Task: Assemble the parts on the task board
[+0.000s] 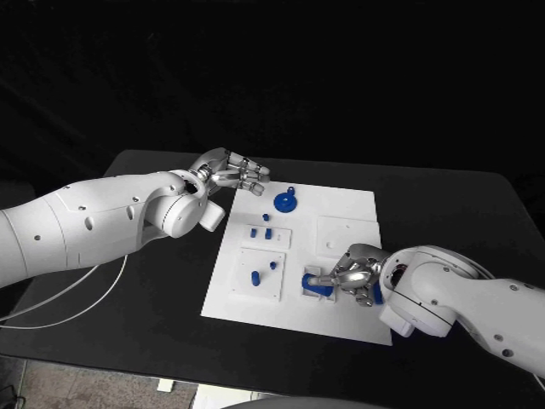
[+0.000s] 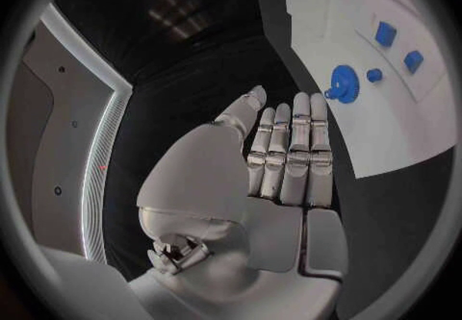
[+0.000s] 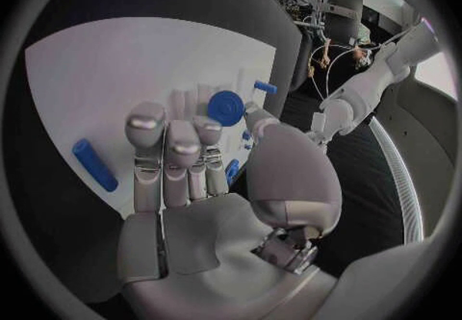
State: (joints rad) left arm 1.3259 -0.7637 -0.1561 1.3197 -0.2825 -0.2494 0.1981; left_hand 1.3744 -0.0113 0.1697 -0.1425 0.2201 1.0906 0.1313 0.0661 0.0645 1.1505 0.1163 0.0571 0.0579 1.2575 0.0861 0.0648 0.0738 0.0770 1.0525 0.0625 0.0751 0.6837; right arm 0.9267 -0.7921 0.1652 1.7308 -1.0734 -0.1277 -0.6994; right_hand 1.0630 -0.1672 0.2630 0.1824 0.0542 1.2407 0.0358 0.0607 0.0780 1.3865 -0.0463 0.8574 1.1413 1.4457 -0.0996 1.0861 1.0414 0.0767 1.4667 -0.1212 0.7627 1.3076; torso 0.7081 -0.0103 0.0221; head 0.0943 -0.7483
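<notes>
The task board (image 1: 347, 223), a white plate, lies in the middle of the black worktop (image 1: 138, 281). On it I see small blue parts: a round disc (image 1: 285, 203) near the far edge, small pieces (image 1: 263, 232) in a raised panel below it, an oblong piece (image 1: 256, 276) in the next panel, and a blue block (image 1: 312, 282) at the near edge.

My right hand (image 1: 353, 277) reaches in over the right edge of the board, palm down, directly on the blue block. From the head view the fingers (image 1: 334, 279) curl around the block, but they cover part of it, so I cannot tell whether they grasp it or merely touch it. In the right wrist view the fingers (image 3: 169, 155) lie side by side over the white plate, with a blue cylinder (image 3: 95, 165) lying beside them.

My left hand (image 1: 231, 174) hovers beyond the far left corner of the board, above the worktop, near the disc and apart from it. Its fingers (image 2: 293, 143) are extended, straight and close together, released and holding nothing.
</notes>
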